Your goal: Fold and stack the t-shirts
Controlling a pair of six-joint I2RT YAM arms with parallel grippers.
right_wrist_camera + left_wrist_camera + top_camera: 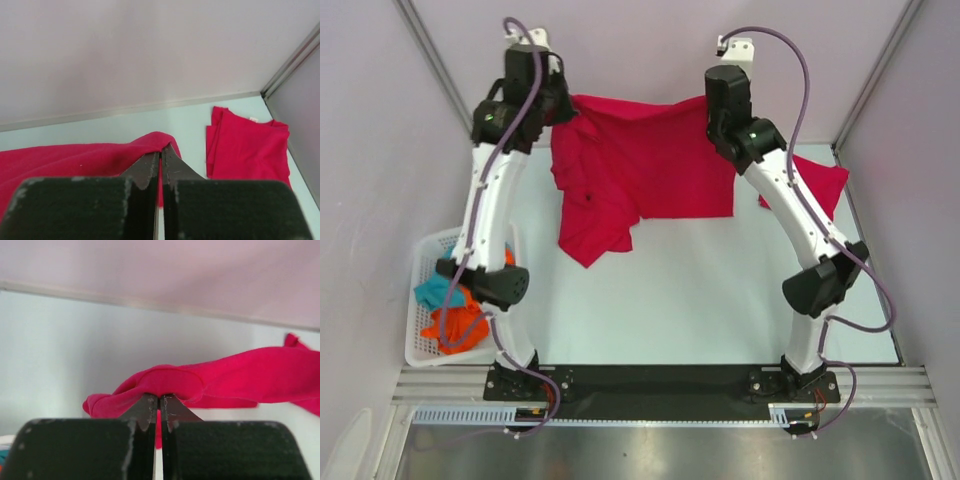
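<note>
We are holding both arms stretched toward the far side, the left arm (488, 205) and the right arm (798, 200) well apart, wrists level with each other. Both pairs of jaws are pressing fully together, each pinching an edge of the t-shirt (650, 160).

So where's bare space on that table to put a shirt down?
The widest bare table lies between the left arm and right arm, nearer than the held t-shirt. A folded t-shirt fills the far right corner; a basket of clothes crowds the left edge.
</note>
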